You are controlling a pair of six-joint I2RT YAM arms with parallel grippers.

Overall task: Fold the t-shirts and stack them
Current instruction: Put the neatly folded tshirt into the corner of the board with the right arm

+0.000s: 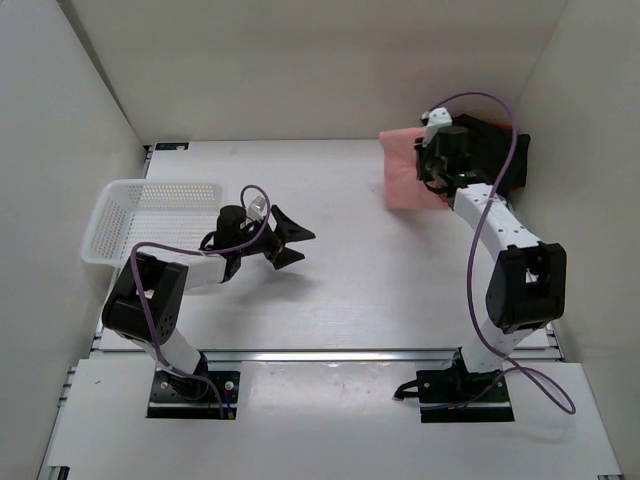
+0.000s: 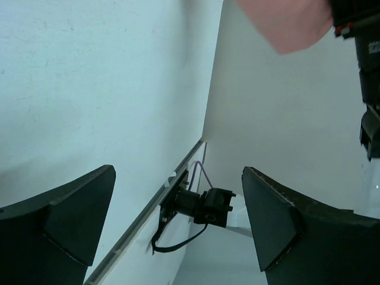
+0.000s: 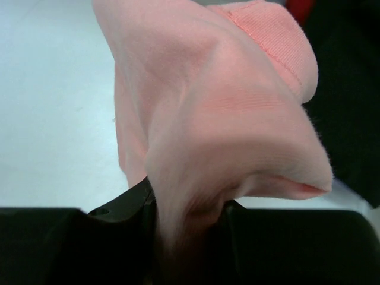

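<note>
A salmon-pink t-shirt [image 1: 403,172] hangs above the back right of the table, partly over a black t-shirt [image 1: 508,156]. My right gripper [image 1: 432,168] holds up the pink cloth. In the right wrist view a fold of the pink t-shirt [image 3: 214,107] runs between the shut fingers of the right gripper [image 3: 187,222]. The black t-shirt [image 3: 350,89] lies to its right, with a sliver of red cloth [image 3: 300,7] at the top edge. My left gripper [image 1: 290,240] hovers open over bare table at centre-left. It holds nothing [image 2: 178,225], and the pink t-shirt [image 2: 291,24] shows far off.
A white mesh basket [image 1: 150,215] stands at the left, close beside the left arm. White walls enclose the table on the left, back and right. The right arm [image 1: 520,270] reaches up along the right side.
</note>
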